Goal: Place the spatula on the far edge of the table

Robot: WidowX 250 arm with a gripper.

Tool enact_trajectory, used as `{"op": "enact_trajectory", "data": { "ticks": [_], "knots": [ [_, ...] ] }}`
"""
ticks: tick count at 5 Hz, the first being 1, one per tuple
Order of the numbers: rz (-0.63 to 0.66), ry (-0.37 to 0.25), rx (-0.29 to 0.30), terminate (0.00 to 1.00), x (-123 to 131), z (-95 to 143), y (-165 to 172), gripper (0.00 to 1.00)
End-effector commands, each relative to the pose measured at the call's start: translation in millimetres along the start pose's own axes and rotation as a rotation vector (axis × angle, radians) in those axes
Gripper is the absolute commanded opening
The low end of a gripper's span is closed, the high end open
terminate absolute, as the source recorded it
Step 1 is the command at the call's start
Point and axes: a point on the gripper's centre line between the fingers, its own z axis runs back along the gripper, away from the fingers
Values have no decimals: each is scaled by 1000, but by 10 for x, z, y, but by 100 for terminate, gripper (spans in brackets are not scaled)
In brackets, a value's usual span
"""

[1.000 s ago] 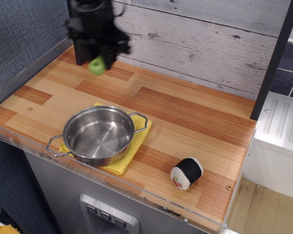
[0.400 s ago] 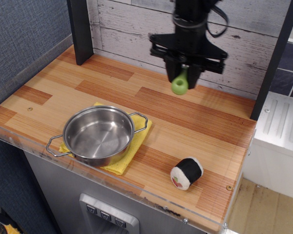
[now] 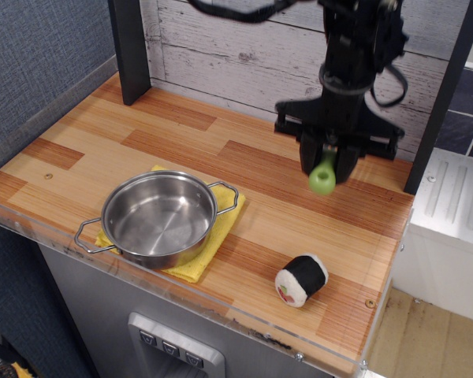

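Observation:
My black gripper [image 3: 328,160] hangs over the back right part of the wooden table [image 3: 284,189], near the grey plank wall. It is shut on the spatula [image 3: 323,177]. Only the lime-green handle shows, pointing down and forward with its holed end lowest. The grey blade is hidden inside the gripper. The spatula is held above the tabletop, not touching it.
A steel pan [image 3: 159,217] sits on a yellow cloth [image 3: 221,228] at the front left. A black-and-white sushi roll toy [image 3: 301,279] lies at the front right. A dark post [image 3: 130,47] stands at the back left, another post [image 3: 445,87] at the right edge.
The gripper has carried the spatula from the back left corner rightward along the back wall to the back right, and slightly lower.

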Motion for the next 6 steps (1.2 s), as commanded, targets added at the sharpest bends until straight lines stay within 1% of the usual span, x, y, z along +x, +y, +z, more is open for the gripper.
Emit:
{"op": "enact_trajectory", "data": {
  "ticks": [1,2,3,4,5,6],
  "knots": [
    [-31,35,-20,0,-52,-176,-20,0],
    [-68,70,-43,0,-101,-339,-11,0],
    [-102,93,-67,0,-114,-385,-37,100],
    [-109,45,-82,0,-34,-193,-20,100],
    [-72,-51,-99,0,126,280,179,100],
    [-9,-112,-99,0,193,692,608,100]
  ]
}}
